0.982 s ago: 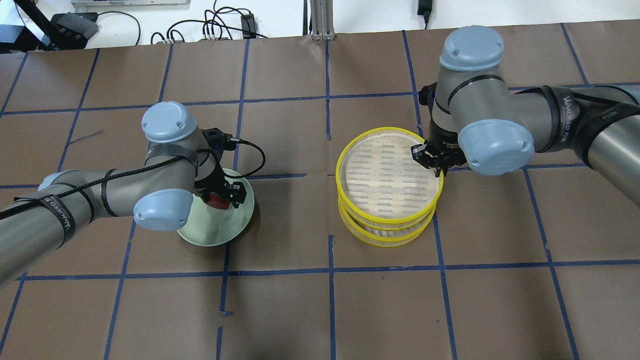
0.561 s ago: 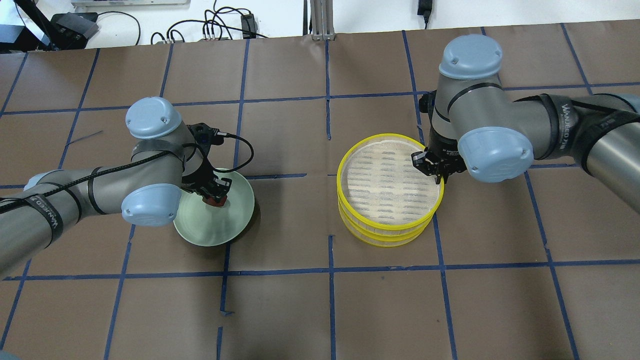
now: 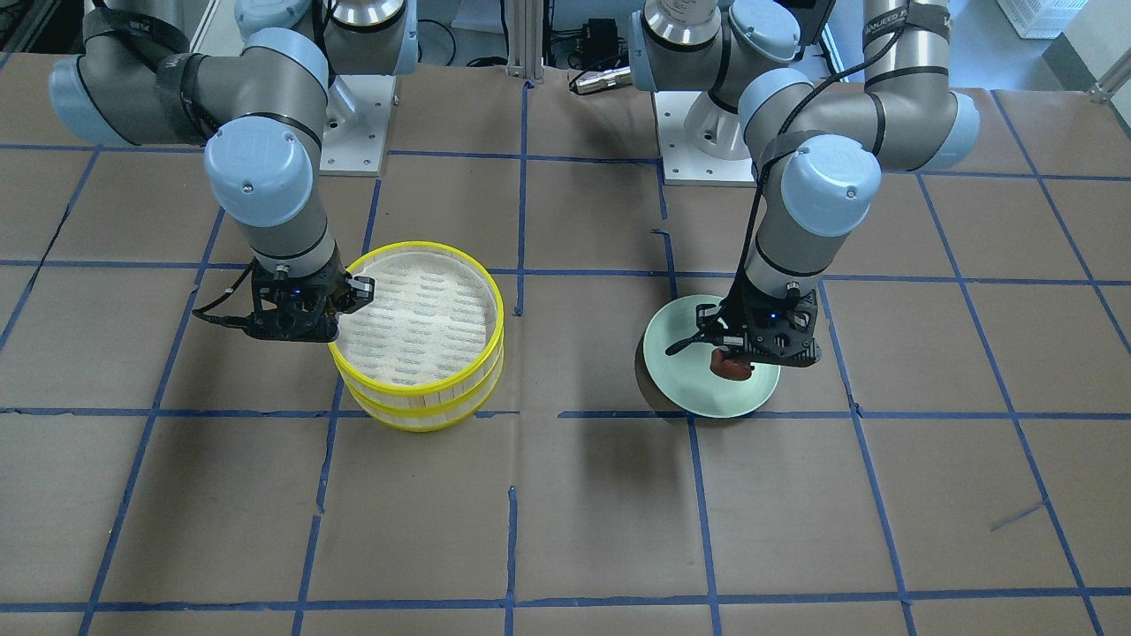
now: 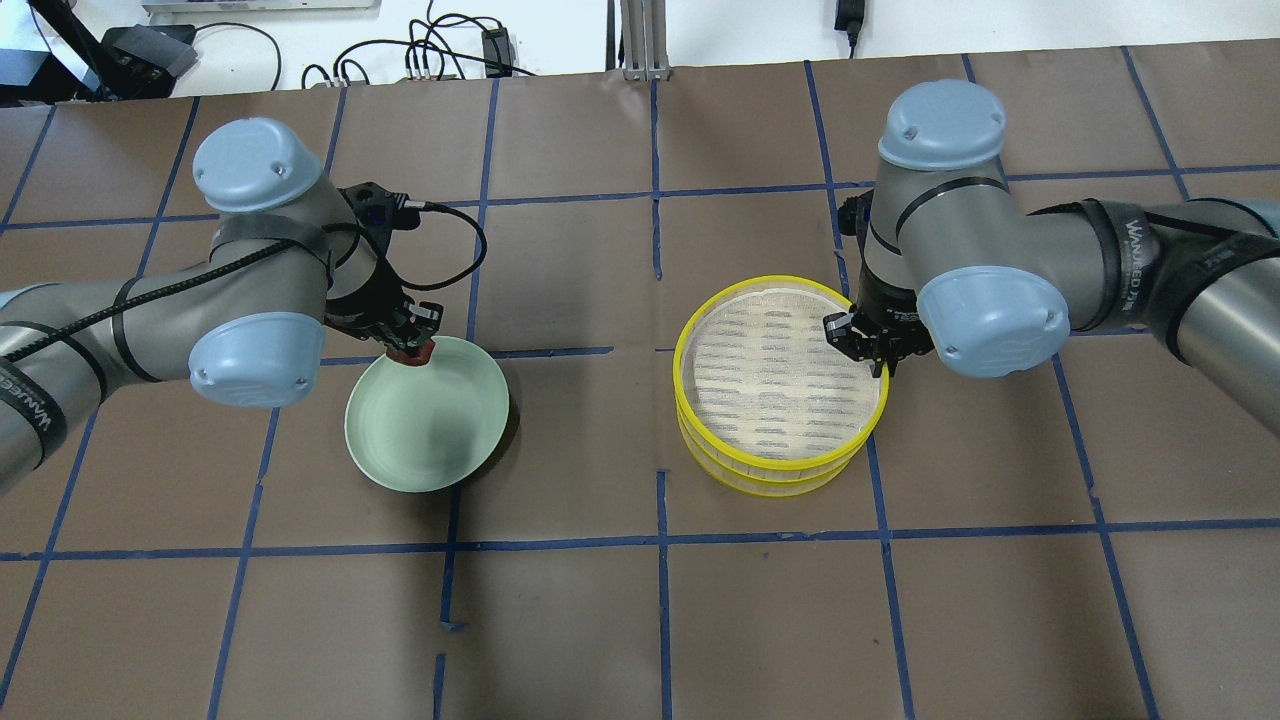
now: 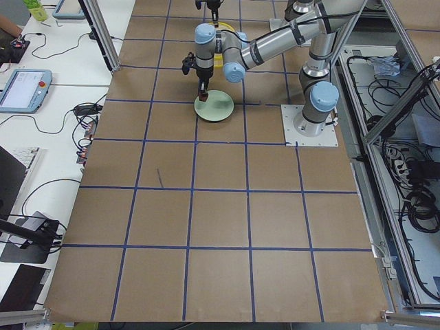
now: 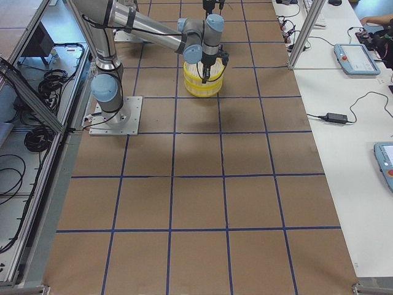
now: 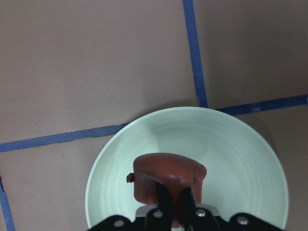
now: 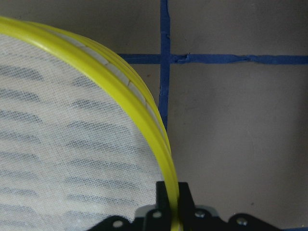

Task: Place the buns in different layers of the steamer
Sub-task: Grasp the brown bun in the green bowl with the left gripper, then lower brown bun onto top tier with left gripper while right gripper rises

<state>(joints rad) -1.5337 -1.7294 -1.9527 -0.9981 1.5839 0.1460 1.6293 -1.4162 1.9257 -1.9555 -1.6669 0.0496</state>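
Observation:
My left gripper (image 4: 412,343) is shut on the reddish-brown bun (image 4: 413,353) and holds it above the pale green plate (image 4: 430,440). The left wrist view shows the bun (image 7: 168,178) between the fingertips with the plate (image 7: 240,159) below. My right gripper (image 4: 868,346) is shut on the yellow rim of the steamer's top layer (image 4: 700,310), at its right side. The rim (image 8: 144,115) runs between the jaws in the right wrist view. The top layer sits over the lower layer (image 4: 770,482), and its white liner is bare. The white bun shows in no view.
The plate (image 3: 698,393) stands left of the steamer (image 3: 424,415) on the brown table with its blue tape grid. Cables and a metal post lie along the far edge.
My left gripper has moved left and toward the table's far side with the reddish-brown bun, up from the plate. The top layer has shifted slightly in my right gripper.

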